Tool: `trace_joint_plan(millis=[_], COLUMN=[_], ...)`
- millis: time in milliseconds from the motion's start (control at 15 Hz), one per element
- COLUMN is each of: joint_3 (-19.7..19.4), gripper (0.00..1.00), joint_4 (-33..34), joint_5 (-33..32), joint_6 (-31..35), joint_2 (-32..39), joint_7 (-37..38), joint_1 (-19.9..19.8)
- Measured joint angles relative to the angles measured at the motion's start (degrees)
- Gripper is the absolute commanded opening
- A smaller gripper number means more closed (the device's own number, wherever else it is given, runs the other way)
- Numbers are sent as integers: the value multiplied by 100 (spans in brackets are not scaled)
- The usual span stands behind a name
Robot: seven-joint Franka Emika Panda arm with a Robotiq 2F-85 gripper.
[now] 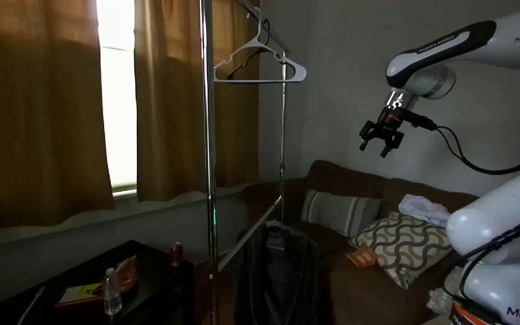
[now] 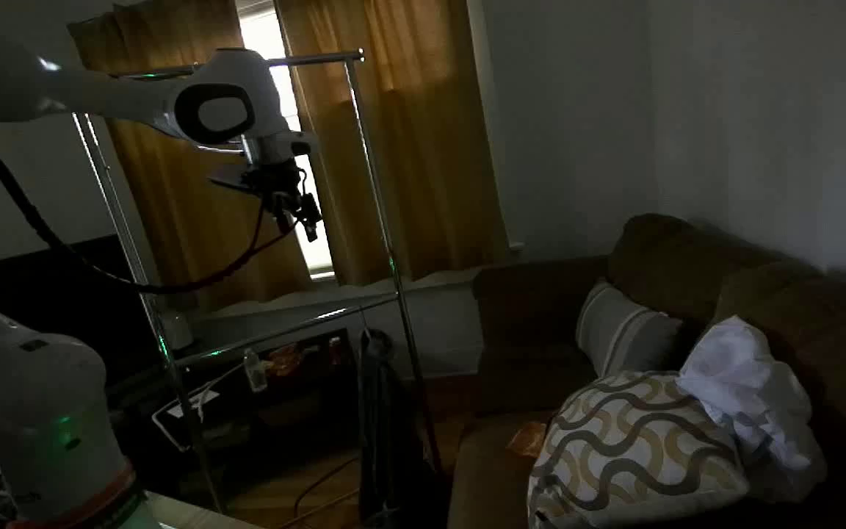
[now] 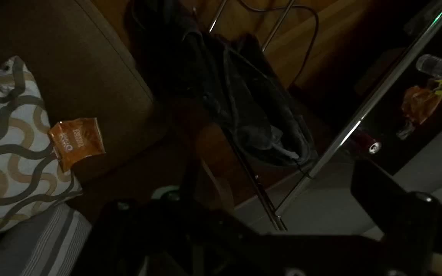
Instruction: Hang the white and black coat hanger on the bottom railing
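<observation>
The white hanger hung from the upper bar of the rack, its hook over the metal and its long lower edge nearly level; a dark hanger hung just beside it. The lower bar, well beneath, bore a dark garment (its hook was seen around the bar in the wrist view). The hand was in the air, well apart from the white hanger, its jaws spread from one another and pointing downward; a white arm with black trim carried it. Behind the rack, orange curtains flanked a bright window. Near the rack, a dark surface carried an upright bottle, an orange bag and a red can. A brown couch bore a striped cushion, a patterned cushion and a white heap (cloth or plastic, it could not be told which); an orange packet lay against the patterned cushion's edge.
</observation>
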Motion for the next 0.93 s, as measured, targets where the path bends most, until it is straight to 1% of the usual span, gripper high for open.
trace_joint_plan(millis=[400, 467, 600, 800, 933], joint_3=[25, 53, 159, 357, 413], gripper=[100, 100, 100, 100, 100], joint_4=[3, 16, 150, 556, 864], joint_5=[20, 114, 299, 566, 734], joint_6=[29, 145, 337, 354, 345], joint_2=[0, -9, -36, -112, -141], joint_7=[-23, -186, -531, -916, -1211], joint_1=[-8, 26, 158, 481, 737])
